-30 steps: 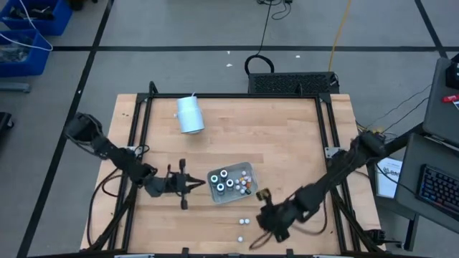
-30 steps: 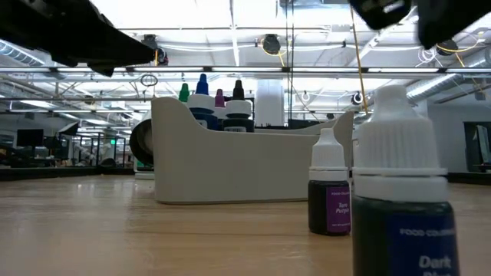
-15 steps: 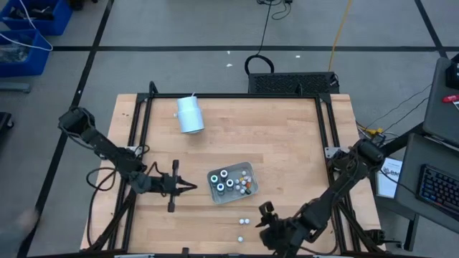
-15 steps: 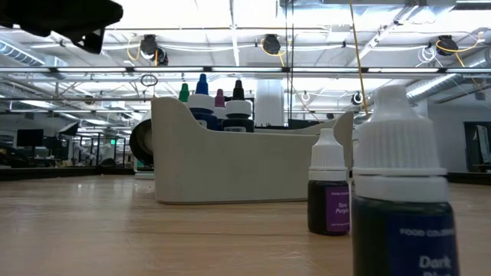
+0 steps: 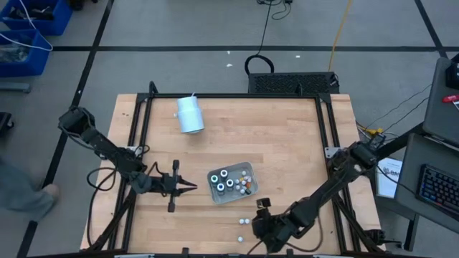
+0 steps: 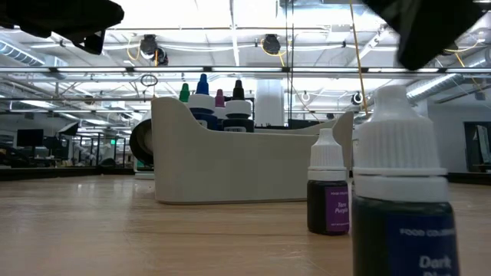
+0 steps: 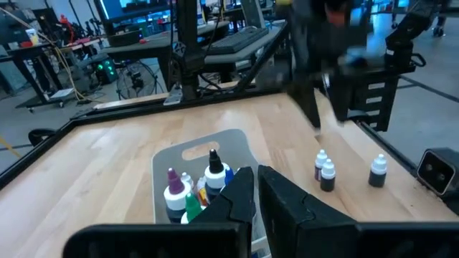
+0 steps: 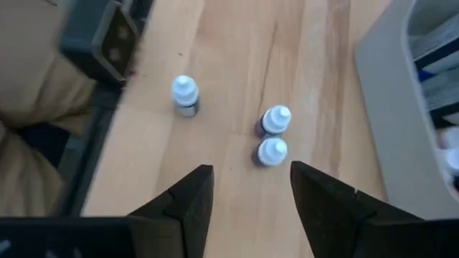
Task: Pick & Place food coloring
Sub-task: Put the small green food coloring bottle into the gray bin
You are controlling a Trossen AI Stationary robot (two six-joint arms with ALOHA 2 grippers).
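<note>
Hovering right tool (image 8: 247, 190), fingers spread wide, over two touching white-capped food-coloring bottles (image 8: 271, 140) on wooden desk (image 5: 287, 143) beside grey rectangular tray (image 5: 231, 180) | left tool (image 5: 188, 185) narrow, waiting | advice: centre on one cap, avoid neighbour

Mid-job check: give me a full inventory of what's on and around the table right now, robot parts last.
Loose food coloring bottles: three, dark with white caps, standing on the table's near part; two close together, one apart.
Tray: one, grey, table centre, holding more food coloring bottles with white, blue, green and purple tops.
White cylinder: one, at the far left of the table.
Table: one, light wood, black frame.
Person: partly seen on the floor at the left edge.
Left hand: dark, fingers shut, empty, just left of the tray.
Right hand: dark, open, above the paired loose bottles.
</note>
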